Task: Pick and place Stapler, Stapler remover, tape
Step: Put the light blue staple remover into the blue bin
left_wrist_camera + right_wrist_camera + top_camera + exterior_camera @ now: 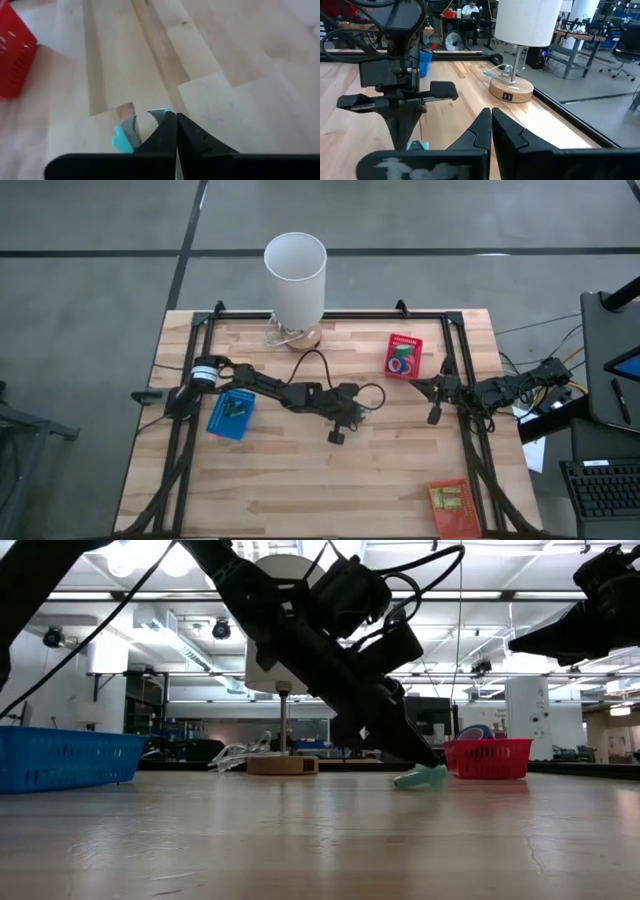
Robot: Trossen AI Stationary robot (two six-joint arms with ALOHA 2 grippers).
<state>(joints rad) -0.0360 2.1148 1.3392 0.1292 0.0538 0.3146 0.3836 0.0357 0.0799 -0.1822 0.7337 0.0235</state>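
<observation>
The left gripper is down at the wood counter, fingers pinched together right at a small teal and silver stapler remover, and I cannot tell if it really grips it. The remover looks smooth and curvy, so it might slip out and skid on the slick wood. The right gripper waits off to the side, fingers together, near the red bin holding tape rolls.

On the table stand two red bins, one blue bin, one white-shaded lamp, one teal staple remover, and two robot arms.
</observation>
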